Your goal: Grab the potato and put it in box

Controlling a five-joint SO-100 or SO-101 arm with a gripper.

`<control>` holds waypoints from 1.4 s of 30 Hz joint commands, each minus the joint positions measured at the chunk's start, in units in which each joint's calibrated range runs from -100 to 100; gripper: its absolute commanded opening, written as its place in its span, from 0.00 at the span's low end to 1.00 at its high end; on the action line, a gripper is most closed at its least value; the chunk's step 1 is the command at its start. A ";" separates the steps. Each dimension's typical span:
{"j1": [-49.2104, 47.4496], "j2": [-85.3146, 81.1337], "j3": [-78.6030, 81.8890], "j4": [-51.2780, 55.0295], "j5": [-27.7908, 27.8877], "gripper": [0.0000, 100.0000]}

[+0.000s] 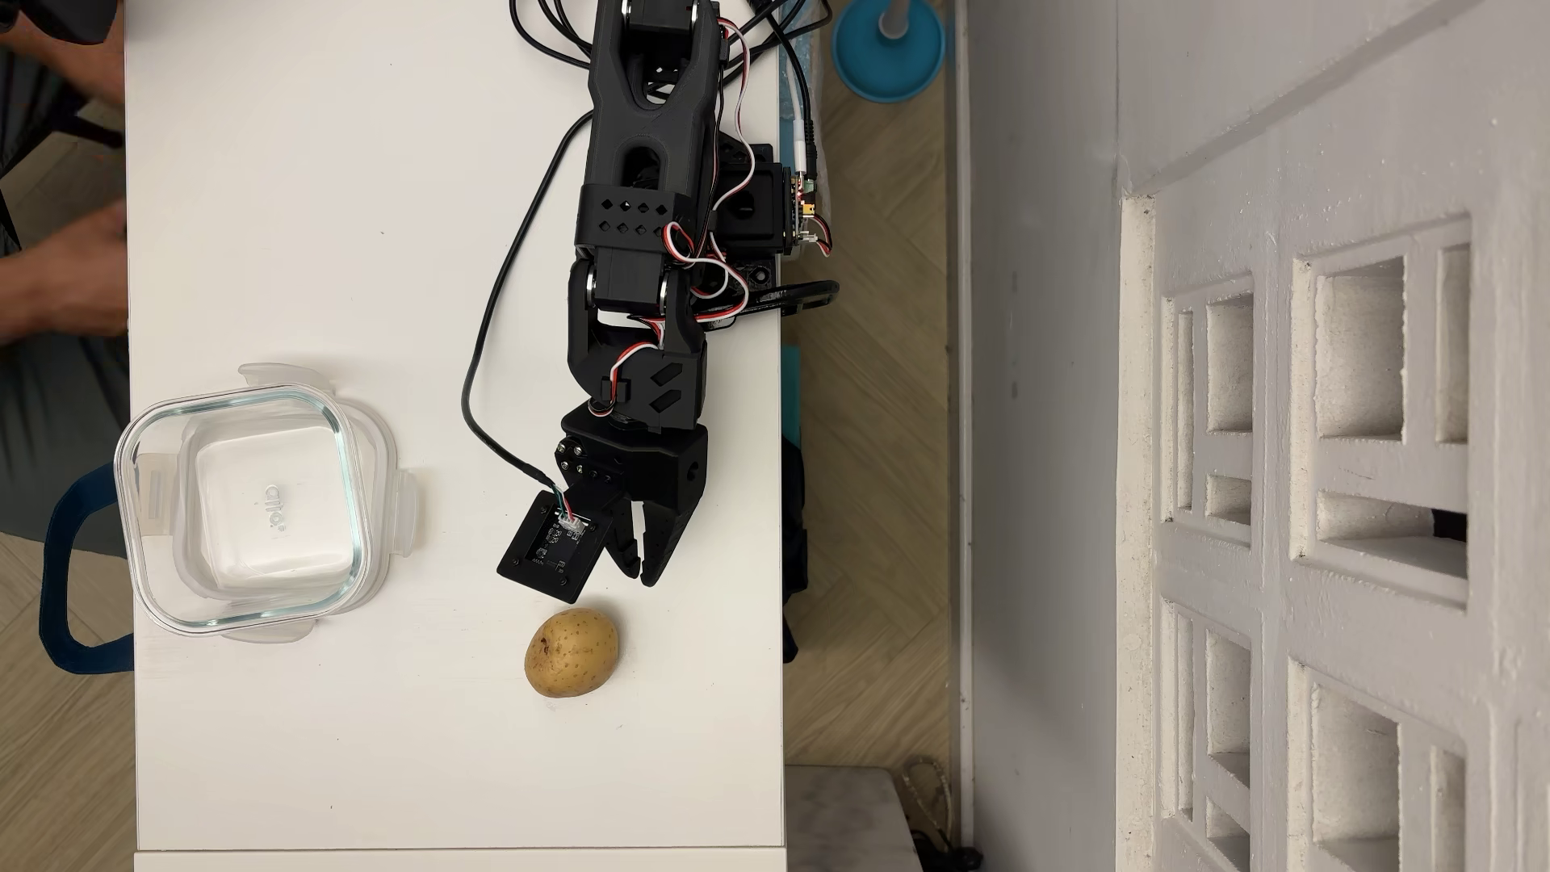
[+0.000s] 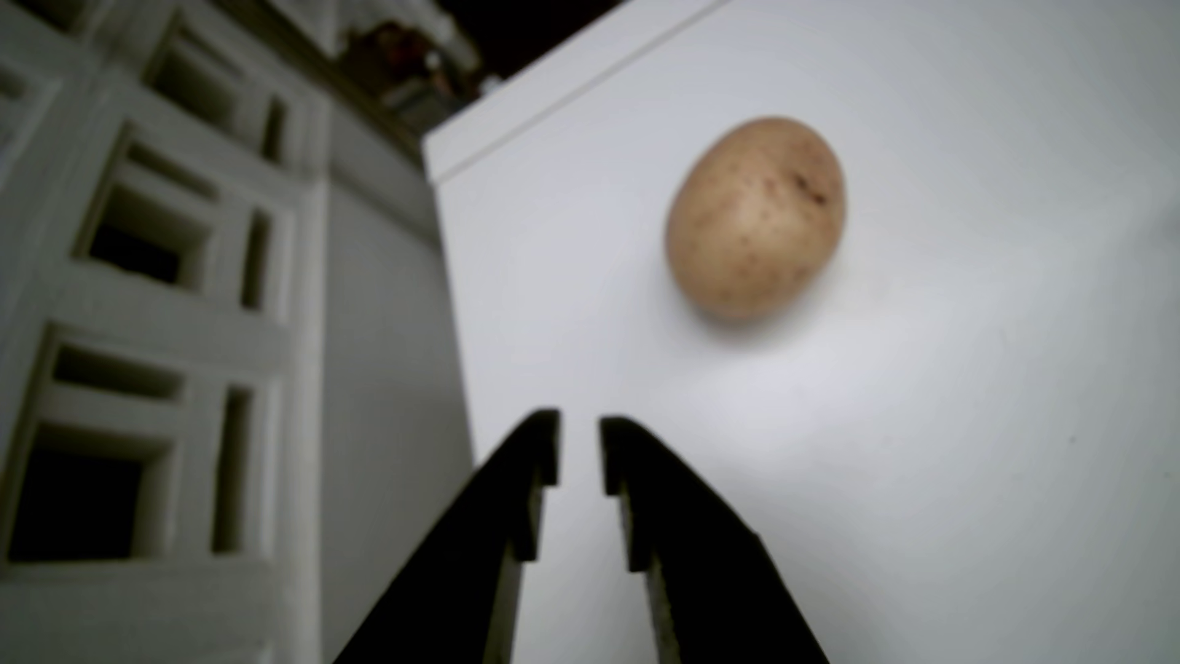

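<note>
Gripper empty, black fingertips parted by a narrow slit with bare white table showing through in the wrist view. In the overhead view, gripper hanging just short of the potato, clear of it, nothing clamped. Wrist camera board mounted beside the fingers, on the side nearer the potato's blemished end.

Potato lying on its side on the table, tan and speckled, darker brown mark near one end; in the wrist view, potato ahead of the fingertips and off to the right, well apart from them, blurred.

To the left of the potato in the overhead view, well apart from it, the box: square clear glass with rounded corners and a greenish rim, sitting on its translucent clip lid, flaps sticking out past the glass. Nothing inside the box; only the white base with an embossed logo visible through the glass.
</note>
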 commanded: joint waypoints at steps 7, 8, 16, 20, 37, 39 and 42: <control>0.25 0.32 0.11 0.27 0.22 0.04; 0.25 0.32 0.11 0.27 0.22 0.04; 0.25 0.32 0.11 0.27 0.22 0.04; 0.25 0.32 0.11 0.27 0.22 0.04; 0.71 0.32 0.11 0.27 -0.16 0.04; 0.71 -0.61 0.11 0.19 -0.28 0.04; 2.99 -0.53 0.11 -0.95 -0.28 0.04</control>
